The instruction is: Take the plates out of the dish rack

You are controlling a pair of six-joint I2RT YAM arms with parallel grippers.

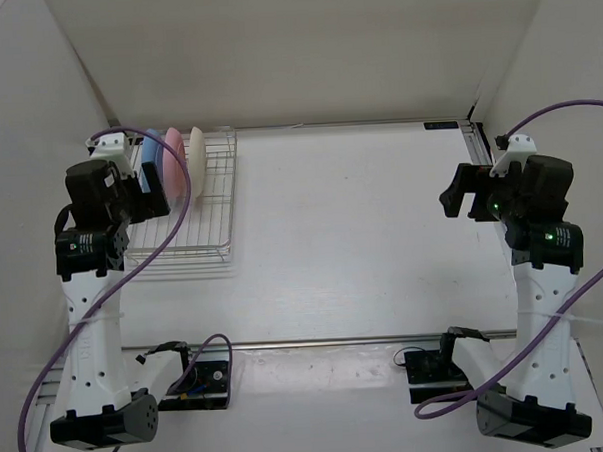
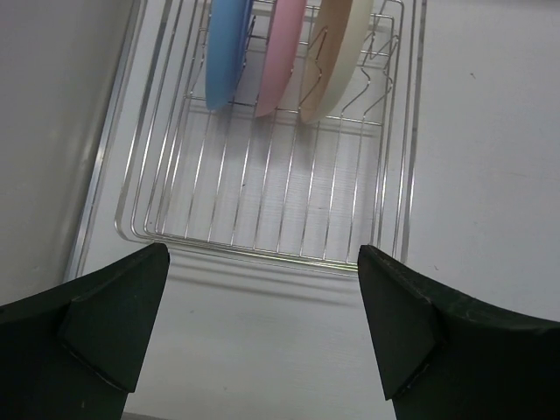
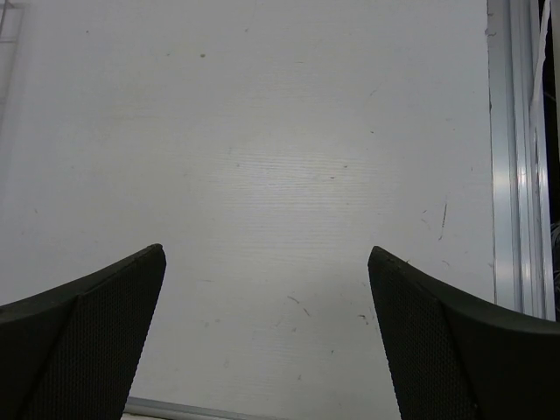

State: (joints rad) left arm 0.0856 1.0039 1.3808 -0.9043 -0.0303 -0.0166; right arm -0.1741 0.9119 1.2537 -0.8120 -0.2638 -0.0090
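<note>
Three on edge, side by side, at the far end of dish rack (image 2: 254, 248): blue plate (image 2: 229, 52), pink plate (image 2: 282, 52), cream plate (image 2: 337, 57). Left tool (image 2: 262, 289): jaws wide, empty, at the rack's near end, plates straight ahead (nearer arm). Right tool (image 3: 267, 262): wide, empty, over desk (image 3: 262, 131), well apart.

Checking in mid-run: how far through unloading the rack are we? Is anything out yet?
Done: nothing yet. The blue plate, pink plate and cream plate all stand on edge at the far end of the dish rack. In hand: the left gripper is open and empty, facing the rack's near end. The right gripper is open over the table. Left: all three plates.
</note>
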